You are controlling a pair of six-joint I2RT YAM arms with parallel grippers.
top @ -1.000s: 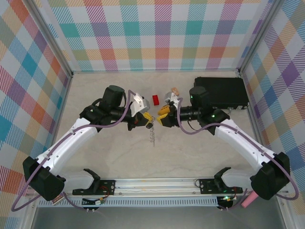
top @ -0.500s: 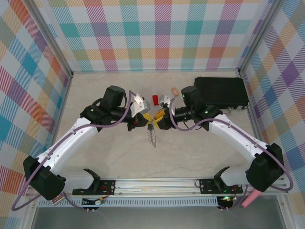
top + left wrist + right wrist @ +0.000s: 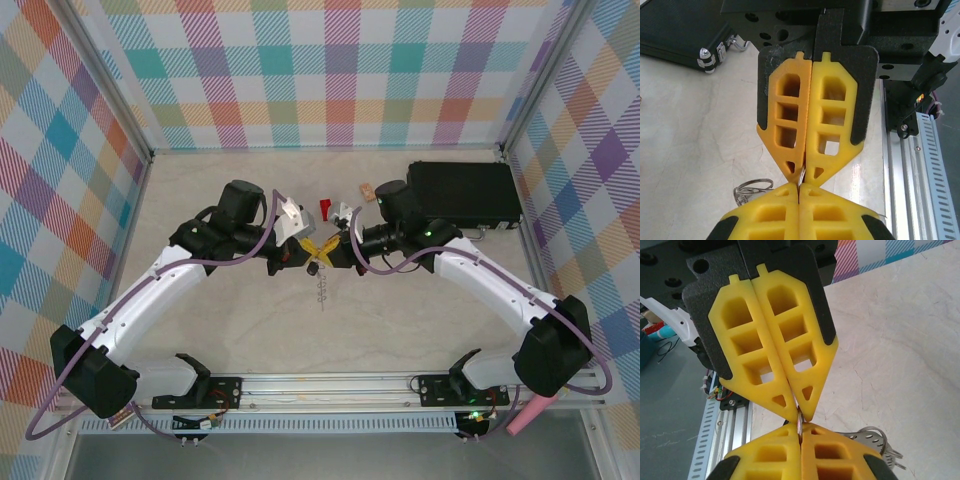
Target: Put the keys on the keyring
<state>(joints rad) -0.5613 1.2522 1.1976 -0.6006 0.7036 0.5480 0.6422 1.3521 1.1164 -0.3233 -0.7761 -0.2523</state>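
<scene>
My two yellow-fingered grippers meet tip to tip above the middle of the table. The left gripper (image 3: pixel 311 251) (image 3: pixel 799 186) and the right gripper (image 3: pixel 329 250) (image 3: pixel 800 428) are both shut on a thin metal edge of the keyring (image 3: pixel 801 176) (image 3: pixel 799 420). The rest of the keyring (image 3: pixel 320 288) hangs below the tips. Its wire loops (image 3: pixel 751 189) and a flat grey holed part (image 3: pixel 871 436) show beside my fingers. I cannot make out the keys; the fingers hide whatever is at the pinch.
A small red block (image 3: pixel 326 207) and a tan block (image 3: pixel 367 189) lie just behind the grippers. A black case (image 3: pixel 465 193) sits at the back right. The aluminium rail (image 3: pixel 330 385) runs along the near edge, and checkered walls enclose the table.
The right gripper has moved left to the left gripper's tips and gone from partly open to shut on the ring. The left arm has stayed put, shut.
</scene>
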